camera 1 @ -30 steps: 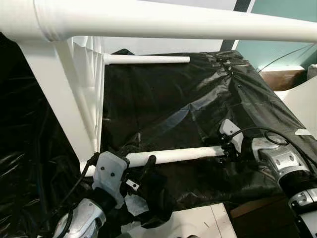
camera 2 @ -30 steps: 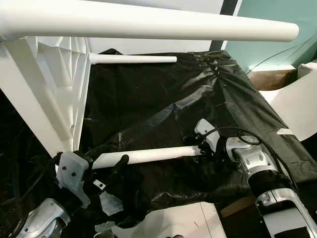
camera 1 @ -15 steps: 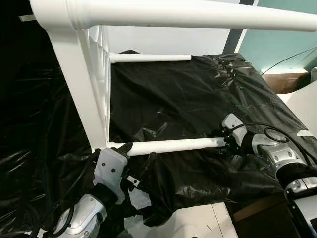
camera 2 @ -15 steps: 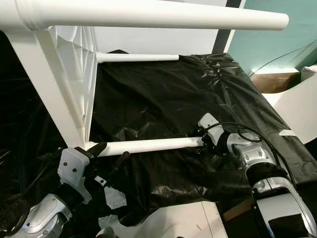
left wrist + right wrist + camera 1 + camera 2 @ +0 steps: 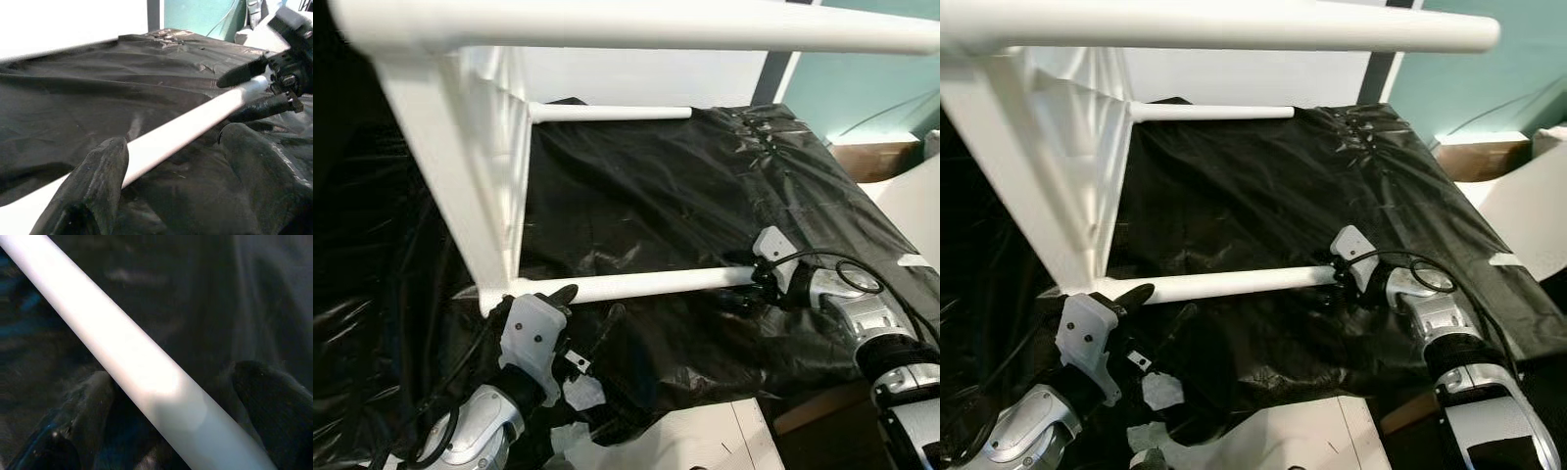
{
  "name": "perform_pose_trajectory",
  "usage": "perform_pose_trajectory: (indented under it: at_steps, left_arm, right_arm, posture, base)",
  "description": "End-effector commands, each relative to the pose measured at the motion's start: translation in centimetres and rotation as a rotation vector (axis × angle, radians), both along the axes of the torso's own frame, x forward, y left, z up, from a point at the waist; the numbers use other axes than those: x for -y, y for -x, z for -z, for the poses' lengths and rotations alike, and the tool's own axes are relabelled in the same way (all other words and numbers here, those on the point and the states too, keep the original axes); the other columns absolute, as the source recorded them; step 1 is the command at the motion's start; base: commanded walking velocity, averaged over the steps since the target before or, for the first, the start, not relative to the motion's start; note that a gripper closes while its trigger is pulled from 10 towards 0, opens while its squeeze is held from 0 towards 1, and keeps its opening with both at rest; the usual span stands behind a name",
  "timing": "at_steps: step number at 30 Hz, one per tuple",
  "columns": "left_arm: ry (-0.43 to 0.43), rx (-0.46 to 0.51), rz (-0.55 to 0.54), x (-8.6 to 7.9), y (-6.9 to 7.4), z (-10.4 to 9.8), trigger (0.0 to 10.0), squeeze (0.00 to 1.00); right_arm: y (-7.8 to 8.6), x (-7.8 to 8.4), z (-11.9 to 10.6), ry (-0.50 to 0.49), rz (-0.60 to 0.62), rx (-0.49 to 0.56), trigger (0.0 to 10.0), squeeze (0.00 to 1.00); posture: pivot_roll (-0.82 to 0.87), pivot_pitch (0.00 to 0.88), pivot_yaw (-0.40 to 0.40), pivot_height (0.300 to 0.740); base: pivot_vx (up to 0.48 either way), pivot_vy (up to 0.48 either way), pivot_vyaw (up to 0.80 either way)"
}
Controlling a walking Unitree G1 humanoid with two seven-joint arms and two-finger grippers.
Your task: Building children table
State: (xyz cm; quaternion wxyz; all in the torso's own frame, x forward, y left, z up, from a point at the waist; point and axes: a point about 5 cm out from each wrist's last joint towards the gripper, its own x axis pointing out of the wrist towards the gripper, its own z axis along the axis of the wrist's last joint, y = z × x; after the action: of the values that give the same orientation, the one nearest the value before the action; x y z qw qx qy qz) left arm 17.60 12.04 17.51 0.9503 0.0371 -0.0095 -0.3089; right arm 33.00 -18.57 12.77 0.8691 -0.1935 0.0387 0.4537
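Observation:
The white children's table lies on its side, with its ribbed top [image 5: 499, 176] upright at the left. Its legs run sideways: one close overhead [image 5: 656, 24], one far back [image 5: 607, 113], and a lower leg [image 5: 656, 284] just above the sheet. My left gripper [image 5: 585, 304] is at the base of the lower leg. It is open, and the leg [image 5: 186, 129] runs behind one of its fingers. My right gripper [image 5: 744, 289] is at the leg's free end and is open around the leg [image 5: 146, 377].
A crinkled black plastic sheet [image 5: 685, 196] covers the work surface. White board [image 5: 685, 441] lies at the front edge, with paper scraps [image 5: 578, 392] near my left wrist. A brown box [image 5: 867, 157] and a white sheet [image 5: 915, 206] stand at the right.
The table has tipped. Its top leans more, and the lower leg has risen slightly at the base. My left finger still lies over the leg. My right gripper has stayed at the leg's tip.

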Motion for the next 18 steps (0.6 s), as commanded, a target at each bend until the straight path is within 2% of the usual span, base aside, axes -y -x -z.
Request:
perform_pose_trajectory:
  at_steps: [1, 3, 6, 8, 10, 18]
  left_arm:
    - [-0.004, -0.02, 0.164, 0.7, 0.5, 0.3, 10.0, 0.0]
    - [-0.003, -0.022, 0.163, 0.7, 0.5, 0.3, 10.0, 0.0]
    - [-0.003, -0.022, 0.163, 0.7, 0.5, 0.3, 10.0, 0.0]
    - [-0.003, -0.022, 0.164, 0.7, 0.5, 0.3, 10.0, 0.0]
    - [-0.006, -0.023, 0.165, 0.6, 0.6, 0.3, 10.0, 0.0]
    - [-0.009, -0.028, 0.173, 0.5, 0.6, 0.2, 10.0, 0.0]
  right_arm:
    - [0.1, -1.0, -1.0, -0.074, -0.021, 0.081, 10.0, 0.0]
    - [0.5, -1.5, -0.9, -0.086, -0.038, 0.104, 10.0, 0.0]
    - [0.5, -1.5, -0.9, -0.086, -0.038, 0.104, 10.0, 0.0]
    - [1.0, -2.1, -0.1, -0.093, -0.057, 0.086, 10.0, 0.0]
    - [2.0, -2.2, 1.7, -0.102, -0.07, 0.004, 10.0, 0.0]
    - [2.6, -1.7, 2.7, -0.121, -0.053, -0.061, 10.0, 0.0]
  posture:
    - [0.18, 0.064, -0.053, 0.74]
    - [0.18, 0.064, -0.053, 0.74]
    - [0.18, 0.064, -0.053, 0.74]
    - [0.18, 0.071, -0.05, 0.74]
    - [0.18, 0.075, -0.047, 0.74]
    - [0.17, 0.084, -0.04, 0.74]
  base:
    - [0.0, 0.0, 0.0]
    - [0.0, 0.0, 0.0]
    - [0.0, 0.0, 0.0]
    - [0.0, 0.0, 0.0]
    - [0.0, 0.0, 0.0]
    - [0.0, 0.0, 0.0]
